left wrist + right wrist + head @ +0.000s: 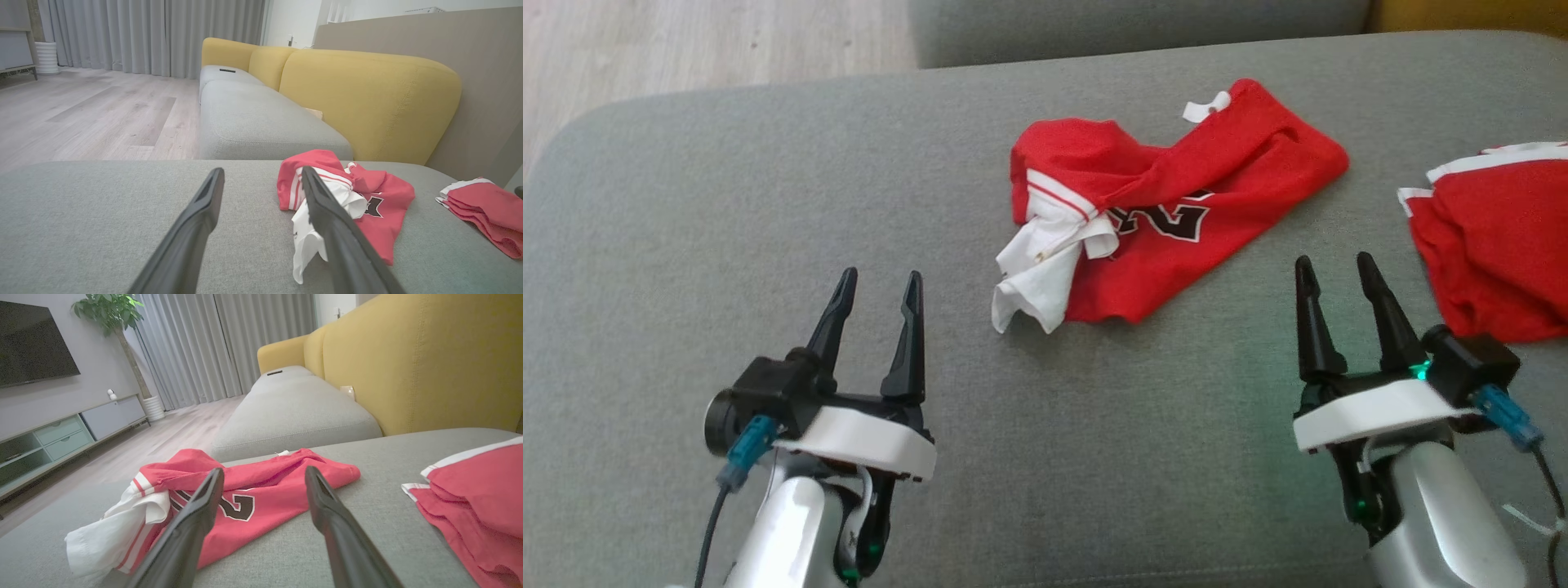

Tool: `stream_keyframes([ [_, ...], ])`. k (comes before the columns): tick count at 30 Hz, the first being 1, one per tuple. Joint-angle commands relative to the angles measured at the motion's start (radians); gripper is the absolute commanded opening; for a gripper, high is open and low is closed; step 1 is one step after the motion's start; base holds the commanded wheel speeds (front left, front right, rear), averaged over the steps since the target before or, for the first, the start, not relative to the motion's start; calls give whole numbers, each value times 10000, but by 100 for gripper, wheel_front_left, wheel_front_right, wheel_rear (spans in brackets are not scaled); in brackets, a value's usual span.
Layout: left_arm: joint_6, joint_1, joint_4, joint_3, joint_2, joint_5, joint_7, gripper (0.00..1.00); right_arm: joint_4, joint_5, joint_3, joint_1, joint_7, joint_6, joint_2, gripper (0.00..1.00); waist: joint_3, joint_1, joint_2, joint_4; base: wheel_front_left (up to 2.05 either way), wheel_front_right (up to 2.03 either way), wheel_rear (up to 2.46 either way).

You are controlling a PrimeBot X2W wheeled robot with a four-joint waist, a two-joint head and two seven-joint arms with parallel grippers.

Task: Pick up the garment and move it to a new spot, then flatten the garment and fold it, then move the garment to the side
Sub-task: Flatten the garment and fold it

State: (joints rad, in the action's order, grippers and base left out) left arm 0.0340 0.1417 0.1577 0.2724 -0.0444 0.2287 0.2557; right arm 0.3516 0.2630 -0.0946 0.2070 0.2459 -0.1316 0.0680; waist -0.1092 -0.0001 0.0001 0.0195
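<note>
Wooden floor (686,49) is seen past the upper left edge of the grey sofa cushion (727,204). Over the cushion's lower left, the left gripper (882,276) is held with its fingers spread and nothing between them. The red jersey (1176,204) is left crumpled near the cushion's middle, apart from both grippers, with white fabric bunched at its left end and a dark numeral partly hidden by a fold. The right gripper (1334,260) is likewise spread and empty. A second red garment (1494,245), white-trimmed, is laid at the far right, just beside the right gripper.
</note>
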Motion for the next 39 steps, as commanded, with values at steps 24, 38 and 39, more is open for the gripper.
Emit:
stream_keyframes([
  [24,258,774,-217,440,-58,319,61,100,1676,-518,-3793,2412,-2104,9,283,100,-1081,1,-1,-2331,0,0,0],
  [38,308,663,-184,427,-58,311,61,100,2745,-896,-4390,3184,-970,9,-16,0,-873,1,-1,-2370,0,0,0],
  [39,301,646,-173,405,-58,298,61,100,2653,-795,-4663,3192,-882,9,-39,0,-809,1,-1,-2332,0,0,0],
])
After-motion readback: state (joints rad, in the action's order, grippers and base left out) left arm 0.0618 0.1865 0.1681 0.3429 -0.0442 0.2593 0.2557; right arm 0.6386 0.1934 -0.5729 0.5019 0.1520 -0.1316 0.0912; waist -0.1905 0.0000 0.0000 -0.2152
